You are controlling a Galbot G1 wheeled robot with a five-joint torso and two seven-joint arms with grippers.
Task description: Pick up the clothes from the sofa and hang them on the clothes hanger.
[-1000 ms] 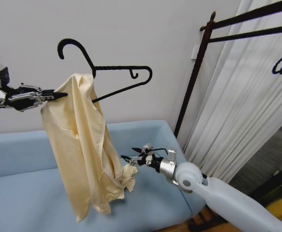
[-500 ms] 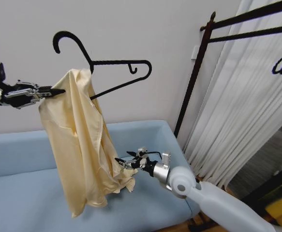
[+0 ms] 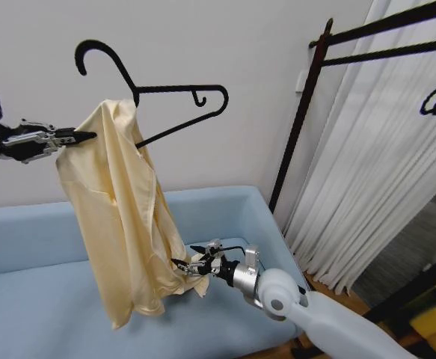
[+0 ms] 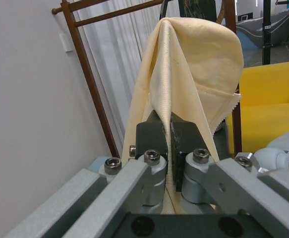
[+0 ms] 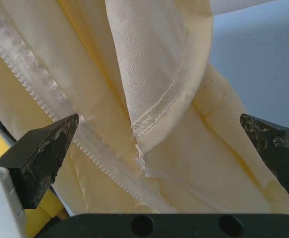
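Nearest to us, our right arm reaches in low from the right, and the right gripper [image 3: 188, 258] sits at the bottom folds of the pale yellow shirt [image 3: 120, 224]. In the right wrist view we see its two dark fingertips [image 5: 40, 158] spread wide apart. The shirt's stitched hem and a zipper-like seam hang in the gap between them, and neither tip presses on the cloth. Just behind and below this lies the light blue sofa [image 3: 38, 299]. The shirt's lowest folds hang in front of the seat, and we cannot tell whether they brush it.

Higher up on our left, the left gripper [image 3: 83, 137] is held out level at the shirt's top. In the left wrist view its jaws are pressed together on a fold of the yellow fabric, which rises in a peak right above them. The shirt drapes over one end of a black hanger [image 3: 165, 105], whose hook points up against the white wall [image 3: 225, 45].

Farther right stand a dark clothes rack [image 3: 307, 105] and a white curtain [image 3: 382, 164].
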